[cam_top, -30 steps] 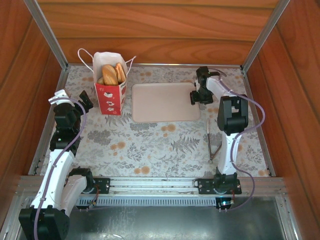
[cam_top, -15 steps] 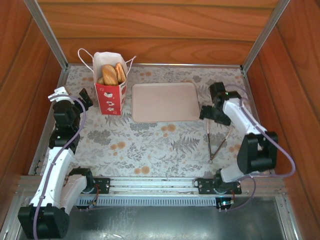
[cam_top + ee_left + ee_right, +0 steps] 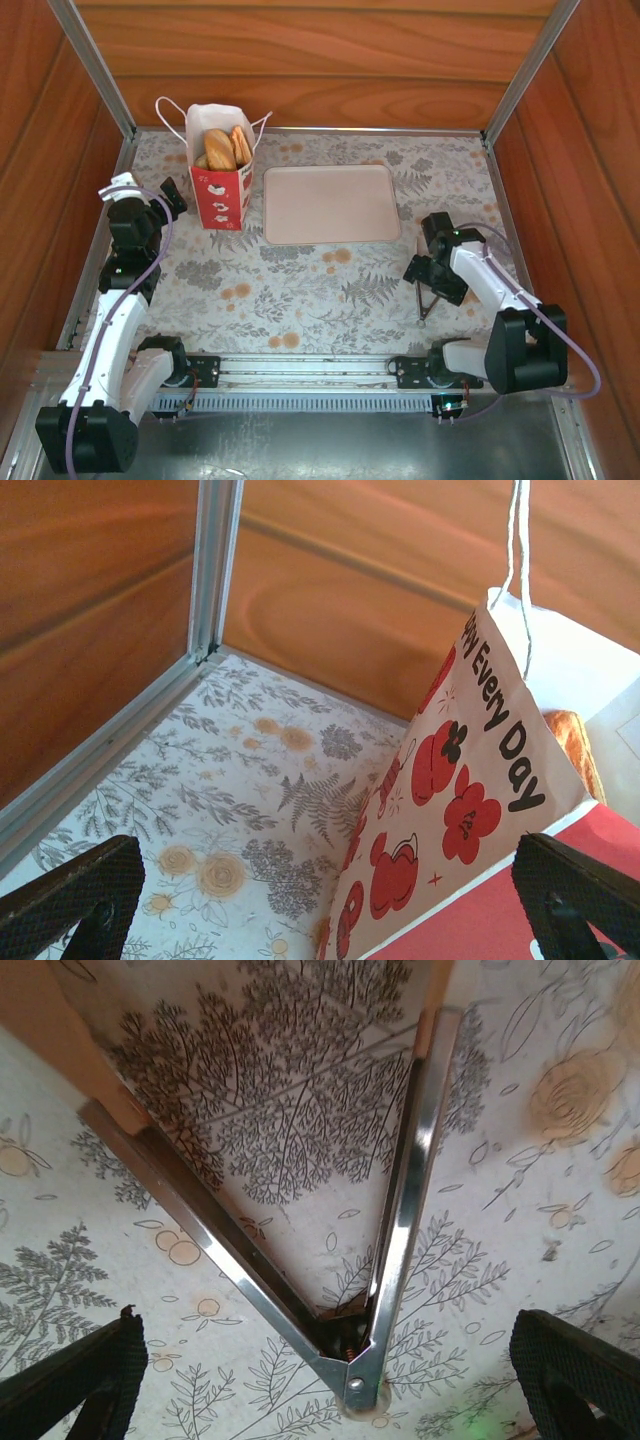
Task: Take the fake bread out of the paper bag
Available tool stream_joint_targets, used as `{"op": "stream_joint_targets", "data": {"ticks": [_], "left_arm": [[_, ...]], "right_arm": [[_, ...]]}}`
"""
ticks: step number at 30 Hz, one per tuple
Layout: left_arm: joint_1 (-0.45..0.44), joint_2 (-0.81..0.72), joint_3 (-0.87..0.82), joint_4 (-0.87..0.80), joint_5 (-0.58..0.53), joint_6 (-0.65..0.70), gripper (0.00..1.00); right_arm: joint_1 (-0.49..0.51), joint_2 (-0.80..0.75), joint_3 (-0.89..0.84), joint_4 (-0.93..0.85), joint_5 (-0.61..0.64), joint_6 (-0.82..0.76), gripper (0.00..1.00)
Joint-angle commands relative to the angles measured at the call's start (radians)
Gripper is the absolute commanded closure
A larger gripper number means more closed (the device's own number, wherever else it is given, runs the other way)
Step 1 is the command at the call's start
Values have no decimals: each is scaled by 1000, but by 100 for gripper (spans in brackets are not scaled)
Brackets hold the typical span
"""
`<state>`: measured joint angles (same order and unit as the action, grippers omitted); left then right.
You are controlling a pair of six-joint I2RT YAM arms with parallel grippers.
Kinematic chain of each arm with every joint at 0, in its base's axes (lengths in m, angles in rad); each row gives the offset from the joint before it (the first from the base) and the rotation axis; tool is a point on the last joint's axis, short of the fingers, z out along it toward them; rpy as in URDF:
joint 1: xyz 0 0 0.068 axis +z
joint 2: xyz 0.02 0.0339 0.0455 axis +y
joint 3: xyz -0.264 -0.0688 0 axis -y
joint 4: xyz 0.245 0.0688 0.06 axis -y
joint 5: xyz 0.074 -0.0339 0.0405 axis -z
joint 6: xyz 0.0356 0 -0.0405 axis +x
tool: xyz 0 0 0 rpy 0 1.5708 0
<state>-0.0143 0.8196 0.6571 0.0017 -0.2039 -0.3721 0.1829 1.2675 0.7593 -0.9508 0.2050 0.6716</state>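
nothing is out yet: the fake bread sits in the paper bag at the upper left, left claw agape just beside it, right claw spread over the tongs at lower right, which it likely must clamp next.

I see the small white paper bag with a red lower band and thin white string handles standing upright in the upper left of my overhead view, its mouth open. The glossy golden-brown toy bread sits inside, its tops above the rim. My left wrist view shows the bag at right.
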Motion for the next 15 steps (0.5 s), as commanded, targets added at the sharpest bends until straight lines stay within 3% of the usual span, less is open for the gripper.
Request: {"op": "stream_joint_targets", "data": {"ticks": [1,10,15], "left_arm": [[-3,1,37,-17,-5,-11,0],[-3,-10,52,-83,-42,-13,0],[-3,-10,49,-84,-67,-12,0]], "right_arm": [[-5,41,-24,62,-54,39,0],[-8,212,-7,159,-44,40,4],[-21,283,36,171,-40,25,33]]}}
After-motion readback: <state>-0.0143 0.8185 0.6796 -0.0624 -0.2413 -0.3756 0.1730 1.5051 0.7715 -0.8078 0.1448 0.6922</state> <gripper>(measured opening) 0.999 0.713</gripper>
